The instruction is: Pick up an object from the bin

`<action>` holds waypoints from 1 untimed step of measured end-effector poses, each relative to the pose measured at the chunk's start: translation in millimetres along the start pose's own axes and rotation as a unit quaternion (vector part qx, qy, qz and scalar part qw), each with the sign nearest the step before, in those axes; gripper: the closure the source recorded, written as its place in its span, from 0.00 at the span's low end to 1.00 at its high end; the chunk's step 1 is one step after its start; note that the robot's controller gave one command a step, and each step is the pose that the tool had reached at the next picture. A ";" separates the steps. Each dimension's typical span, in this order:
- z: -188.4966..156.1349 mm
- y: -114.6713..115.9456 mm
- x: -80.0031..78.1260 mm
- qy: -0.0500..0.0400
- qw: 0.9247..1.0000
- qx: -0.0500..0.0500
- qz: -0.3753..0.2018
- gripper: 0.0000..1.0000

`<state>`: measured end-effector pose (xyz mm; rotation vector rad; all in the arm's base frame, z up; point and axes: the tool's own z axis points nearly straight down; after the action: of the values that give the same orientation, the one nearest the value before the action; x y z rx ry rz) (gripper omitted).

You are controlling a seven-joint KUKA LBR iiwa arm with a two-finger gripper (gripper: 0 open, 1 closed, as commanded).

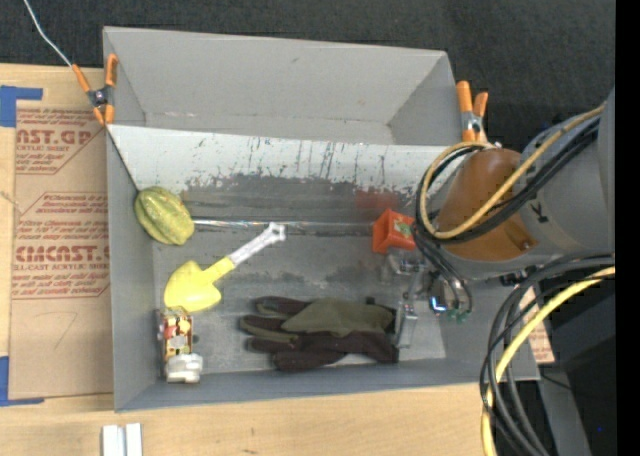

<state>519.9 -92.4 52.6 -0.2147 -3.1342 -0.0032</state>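
Hand (407, 314) down by the cuff of the dark brown fabric glove (320, 332): open or closed, can't tell. Next, likely: clamp, lift.

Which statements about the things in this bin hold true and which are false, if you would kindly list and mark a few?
1. The dark glove lies along the lower side of the bin in the camera view. True.
2. The yellow scoop lies on top of the glove. False: it lies apart from it, to the glove's left.
3. The end effector is at the glove's right end. True.
4. The yellow-green ribbed fruit lies by the right wall. False: it lies by the left wall.
5. A small orange thing lies above the end effector in the view. True.
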 end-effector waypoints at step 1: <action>-17.0 1.3 17.6 0.001 0.981 0.000 -0.193 1.00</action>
<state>502.6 -88.7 69.6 0.3926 -3.1158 -0.0021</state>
